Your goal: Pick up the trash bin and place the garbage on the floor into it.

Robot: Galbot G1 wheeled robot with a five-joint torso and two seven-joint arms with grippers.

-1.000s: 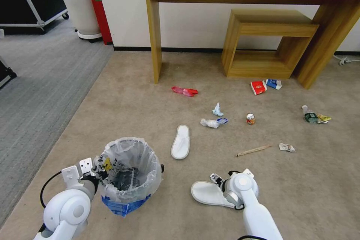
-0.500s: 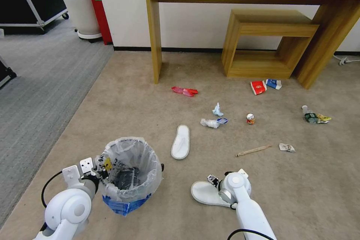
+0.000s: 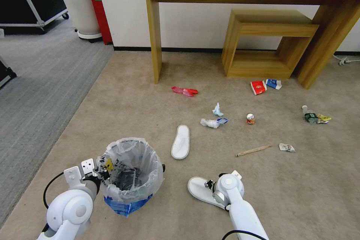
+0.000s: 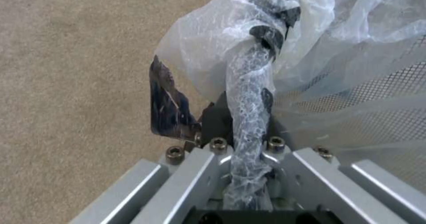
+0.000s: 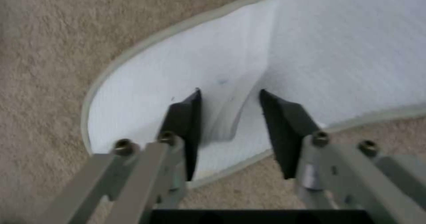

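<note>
1. Beige carpet (image 3: 123, 93) carries the trash bin (image 3: 129, 174); its clear liner holds dark scraps.
2. Left gripper (image 4: 242, 117) pinches the bin's bagged rim.
3. Right gripper (image 5: 228, 117), fingers spread, straddles the near slipper's (image 5: 311, 54) strap.
4. Beyond it lie another slipper (image 3: 180, 141), a wooden stick (image 3: 253, 150) and a can (image 3: 250, 119).

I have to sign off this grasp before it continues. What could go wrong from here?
The right gripper is open, its fingers straddling only a thin fold of the near slipper; that could slip out. The left gripper pinches the trash bin by rim and bag, so it may tilt or tear the plastic.
</note>
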